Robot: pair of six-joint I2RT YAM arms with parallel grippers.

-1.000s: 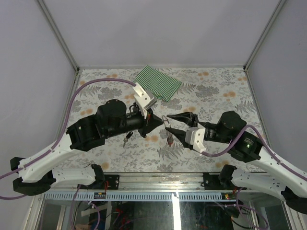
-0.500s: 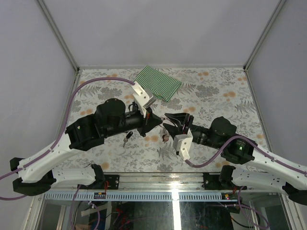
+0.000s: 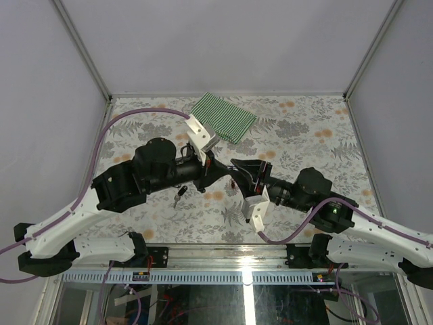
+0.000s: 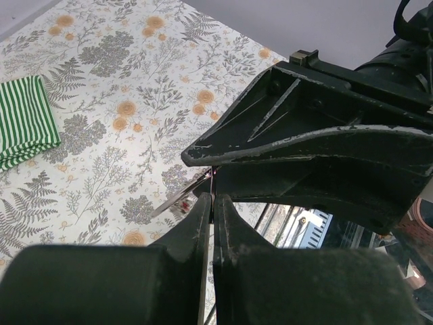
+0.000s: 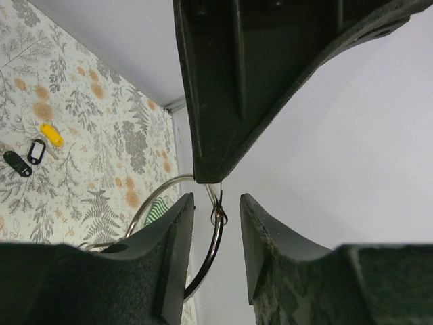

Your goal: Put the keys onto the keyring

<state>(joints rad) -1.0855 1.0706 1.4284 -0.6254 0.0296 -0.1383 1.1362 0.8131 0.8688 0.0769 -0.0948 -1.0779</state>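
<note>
My left gripper is held above the table, shut on a thin wire loop of the keyring. A large silver ring hangs from it, and a bit of its red tag shows below the tips. My right gripper faces the left one tip to tip. It is open, with a finger on each side of the hanging ring and a gap on both sides. The keys lie on the table under the left arm. In the right wrist view a yellow tag and a black tag show.
A folded green-and-white striped cloth lies at the back of the flower-patterned table. Grey walls close in the left, right and back sides. Both arms meet over the middle of the table.
The right gripper has swung left to meet the left gripper's tip, and its jaws have narrowed around the hanging ring. The left arm has barely moved and stays shut.
</note>
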